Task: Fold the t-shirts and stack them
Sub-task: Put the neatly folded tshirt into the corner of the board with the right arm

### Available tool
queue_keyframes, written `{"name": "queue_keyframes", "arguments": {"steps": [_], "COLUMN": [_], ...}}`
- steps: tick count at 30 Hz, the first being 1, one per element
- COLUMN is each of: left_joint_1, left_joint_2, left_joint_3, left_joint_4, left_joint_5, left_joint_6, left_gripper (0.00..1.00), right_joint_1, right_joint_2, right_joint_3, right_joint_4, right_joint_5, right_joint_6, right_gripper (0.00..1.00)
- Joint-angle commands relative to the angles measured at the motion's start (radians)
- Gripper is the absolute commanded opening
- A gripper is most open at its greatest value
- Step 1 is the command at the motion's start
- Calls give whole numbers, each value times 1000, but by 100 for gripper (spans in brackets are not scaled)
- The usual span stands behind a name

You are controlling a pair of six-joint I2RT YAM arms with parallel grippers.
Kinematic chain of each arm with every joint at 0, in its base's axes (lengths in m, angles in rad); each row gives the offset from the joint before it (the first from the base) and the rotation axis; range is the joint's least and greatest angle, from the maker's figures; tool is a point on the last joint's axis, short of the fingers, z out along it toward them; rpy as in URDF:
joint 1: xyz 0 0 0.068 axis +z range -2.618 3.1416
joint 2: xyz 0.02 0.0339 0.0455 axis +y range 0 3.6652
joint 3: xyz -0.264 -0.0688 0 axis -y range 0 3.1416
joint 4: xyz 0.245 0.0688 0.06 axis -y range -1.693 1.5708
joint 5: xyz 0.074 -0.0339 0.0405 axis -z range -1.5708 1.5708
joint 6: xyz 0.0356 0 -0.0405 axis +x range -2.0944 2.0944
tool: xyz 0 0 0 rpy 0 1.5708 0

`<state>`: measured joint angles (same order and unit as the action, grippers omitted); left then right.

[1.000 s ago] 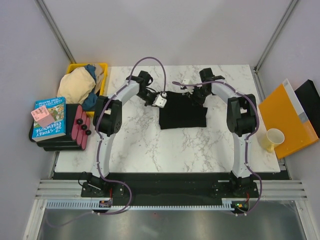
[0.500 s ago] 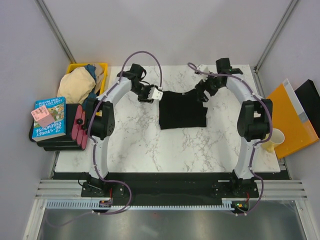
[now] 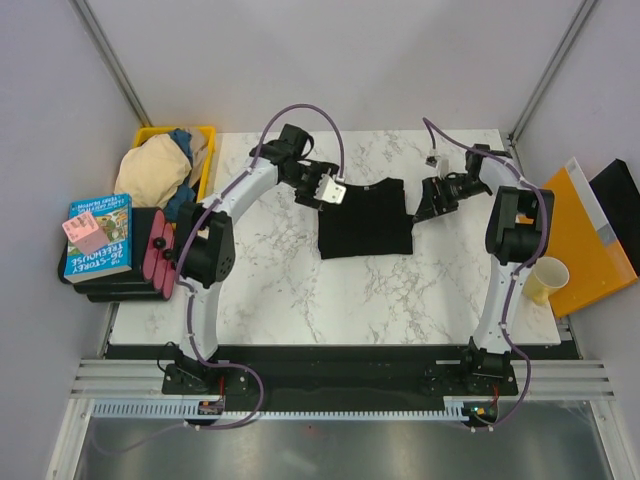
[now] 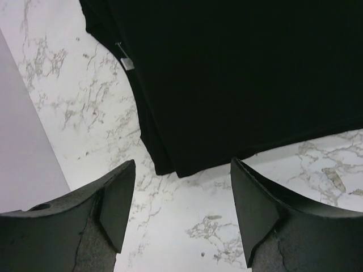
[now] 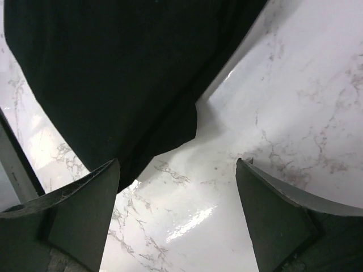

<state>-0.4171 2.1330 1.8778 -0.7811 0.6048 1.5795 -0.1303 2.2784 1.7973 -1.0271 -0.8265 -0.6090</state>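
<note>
Black short-sleeved cloth t-shirt [image 3: 365, 218], folded into a rough rectangle, lay flat on the far middle of the white marble-patterned table [image 3: 300, 290]. An orange flat folder [image 3: 575, 245] rested off the table's right edge. A yellow plastic bin [image 3: 208, 133] at the far left corner held a crumpled beige t-shirt [image 3: 150, 170] with a blue t-shirt [image 3: 182, 138] bunched behind and under it. The left gripper [image 3: 330, 192] hung over the black garment's far left corner, jaws spread wide and gripping nothing; the left wrist view showed a corner of the cloth just beyond the fingertips. The right gripper [image 3: 432, 200] stood just beside the garment's right edge, jaws likewise wide apart and empty. A pale yellow mug stood on the table beside the folder's near corner.
</note>
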Motion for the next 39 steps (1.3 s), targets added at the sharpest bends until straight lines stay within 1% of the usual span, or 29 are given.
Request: {"name": "queue_keyframes", "arguments": {"steps": [1,7,11,15,24,27,31,34,36,37,38,39], "left_joint_1": [-29,-71,-95,-107,-112,-111,-103,-95,-89,-85,-84,-78], "left_joint_2": [30,91,97,113,119,110,90,70,52,47,38,19], "left_joint_3": [15,43,-25,-45,-55,-72,-103,-126,-144,-150,-167,-177], "left_joint_4": [39,66,190,210,221,220,230,233,238,238,238,238], "left_joint_5": [-22,-36,-36,-36,-74,-86,-82,-80,-82,-88,-94,-97], "left_joint_6": [8,27,42,28,-44,-53,-53,-55,-58,-58,-58,-56], "left_gripper": [75,77,80,82,80,79,78,77,77,76,75,75], "right_joint_1": [-5,-8,-5,4,66,90,124,159,169,175,176,178], "right_joint_2": [84,157,179,182,182,182,187,197,207,208,216,217], "right_joint_3": [76,82,86,82,99,99,93,97,102,106,111,119], "right_joint_4": [-111,-211,-225,-231,-220,-177,-88,-50,-21,-7,4,22], "right_joint_5": [-117,-238,-270,-284,-240,-227,-194,-166,-145,-104,-89,-68], "right_joint_6": [-57,-135,-141,-149,-130,-83,-3,35,66,78,89,110], "right_gripper": [89,87,85,84,82,82,79,75,71,69,66,60]}}
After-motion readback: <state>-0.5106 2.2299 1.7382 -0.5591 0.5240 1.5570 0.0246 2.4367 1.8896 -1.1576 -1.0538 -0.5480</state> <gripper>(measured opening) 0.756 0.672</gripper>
